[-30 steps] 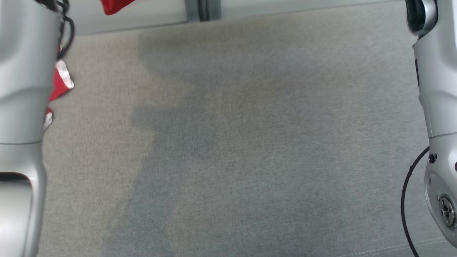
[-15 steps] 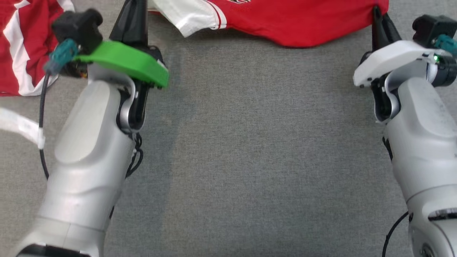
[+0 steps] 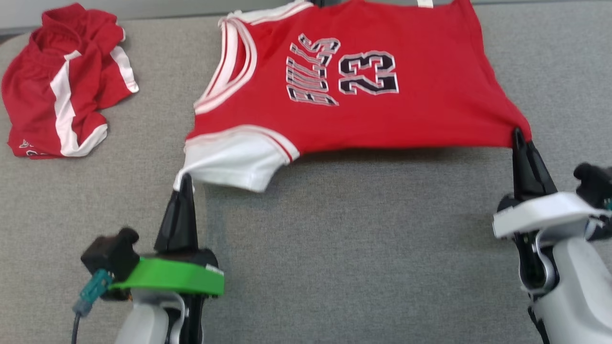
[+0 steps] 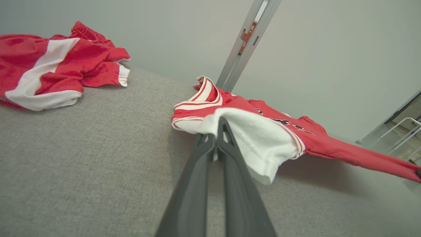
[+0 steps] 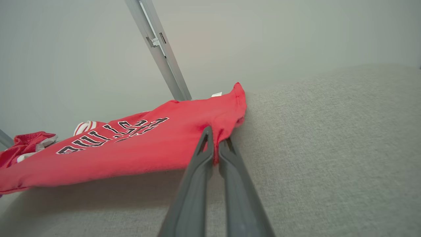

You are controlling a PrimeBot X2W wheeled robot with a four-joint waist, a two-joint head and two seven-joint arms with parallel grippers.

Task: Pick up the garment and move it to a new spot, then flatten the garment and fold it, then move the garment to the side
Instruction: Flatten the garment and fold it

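Note:
The garment (image 3: pixel 363 105) is a red jersey with white trim and the number 23, stretched over the grey fabric surface with its near edge lifted. My left gripper (image 3: pixel 185 177) is shut on its white shoulder corner (image 4: pixel 230 126). My right gripper (image 3: pixel 517 134) is shut on the red hem corner (image 5: pixel 217 138). The cloth hangs taut between the two grips, casting a shadow beneath. The far edge of the garment rests near the back of the surface.
A crumpled pair of red shorts with white stripes (image 3: pixel 62 110) lies at the far left. A metal post (image 4: pixel 243 42) stands behind the surface against a pale wall. Bare grey fabric (image 3: pixel 358 248) spreads between my two arms.
The head camera has tilted up, so the whole picture shifted. Both grippers keep their hold on the garment's corners, and the jersey has come fully into the picture.

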